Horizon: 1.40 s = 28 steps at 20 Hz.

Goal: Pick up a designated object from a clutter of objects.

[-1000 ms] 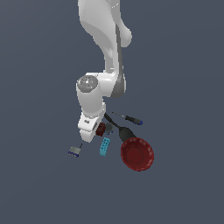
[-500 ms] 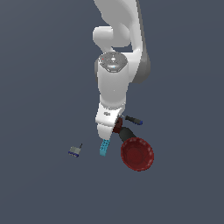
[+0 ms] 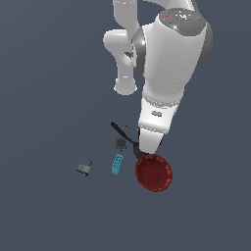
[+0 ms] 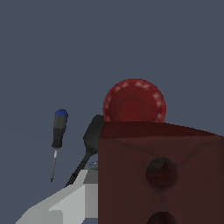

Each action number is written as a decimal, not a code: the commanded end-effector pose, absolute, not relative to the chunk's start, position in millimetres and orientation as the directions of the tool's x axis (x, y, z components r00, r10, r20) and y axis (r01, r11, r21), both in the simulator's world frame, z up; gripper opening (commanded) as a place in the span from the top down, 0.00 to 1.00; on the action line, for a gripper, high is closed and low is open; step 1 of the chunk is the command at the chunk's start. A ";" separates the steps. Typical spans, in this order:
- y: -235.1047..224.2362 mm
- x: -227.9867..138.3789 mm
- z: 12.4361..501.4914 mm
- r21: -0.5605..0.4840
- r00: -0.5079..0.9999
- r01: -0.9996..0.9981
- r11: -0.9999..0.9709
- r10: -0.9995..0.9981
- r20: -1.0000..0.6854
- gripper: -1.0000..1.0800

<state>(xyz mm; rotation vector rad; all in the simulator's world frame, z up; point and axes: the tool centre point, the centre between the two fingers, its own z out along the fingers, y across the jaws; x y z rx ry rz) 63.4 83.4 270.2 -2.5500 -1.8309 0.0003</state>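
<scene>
Arm swung nearer camera, hand (image 4: 131,205) gripping dark red block (image 4: 159,175), red bowl (image 4: 134,101) beyond.

Flat, even simulator light, no cast shadows on the slate-grey ground, soft sheen on the white arm (image 3: 166,63), both views slightly coarse and pixelated.

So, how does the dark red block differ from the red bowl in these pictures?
The dark red block is boxy with flat faces and round holes; the red bowl is round and hollow, with pale dots round its rim. The block fills the wrist view close to the camera, while the bowl lies farther off on the grey floor. The block's red is darker than the bowl's. Both are red.
</scene>
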 end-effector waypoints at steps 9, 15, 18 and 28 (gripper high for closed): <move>143.5 90.9 338.9 -0.001 0.324 0.946 -0.324 0.946 0.001 1.00; 168.4 103.5 366.8 -0.001 0.325 0.946 -0.325 0.946 0.000 1.00; 177.5 108.2 376.7 -0.001 0.325 0.946 -0.325 0.946 0.000 1.00; 193.7 117.1 394.2 0.000 0.324 0.946 -0.324 0.946 0.000 1.00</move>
